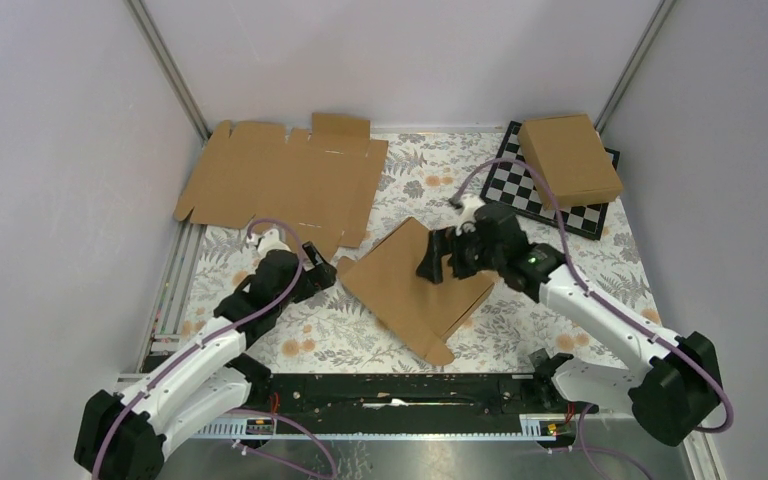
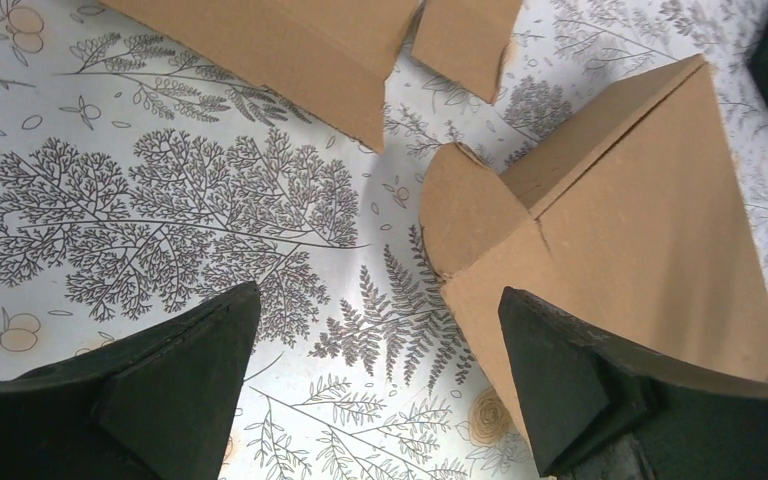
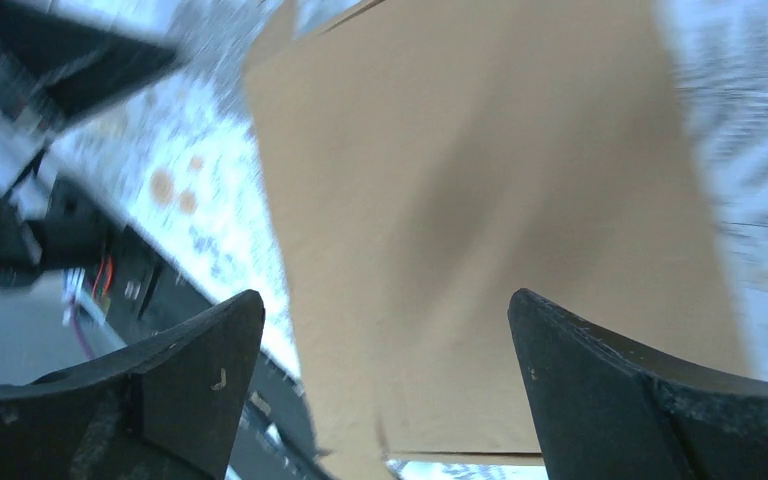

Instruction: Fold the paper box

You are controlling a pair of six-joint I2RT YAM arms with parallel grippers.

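Your paper box (image 1: 415, 290) lay near the middle of the floral surface (image 1: 340, 335), turned cornerwise like a diamond, with one corner pointing toward the arm bases. It sat between the two arms, part-folded and low to the cloth.

Your left end effector (image 1: 318, 268) hung just beside the box's left corner, with its jaws spread wide. In the left wrist view both dark fingers (image 2: 185, 370) stood well apart with only patterned cloth between them. The box (image 2: 640, 230) filled the right side of that view, and a rounded tab (image 2: 465, 205) stuck out from its near edge. The right-hand finger overlapped the box's lower edge in that view, but you could not tell from it whether the two were touching.

Your right end effector (image 1: 440, 262) was over the upper right part of the box, also spread. The right wrist view was blurred, yet it showed the two fingers (image 3: 600, 390) apart and a broad brown panel (image 3: 480, 200) beyond the gap, gripped by neither. Whether a fingertip pressed on the cardboard could not be told.

Behind the left arm the wide flat cardboard sheet (image 1: 280, 180) lay against the back left of the surface. In the back right corner a closed cardboard box (image 1: 570, 158) rested on the chessboard (image 1: 508, 185), well apart from your work.
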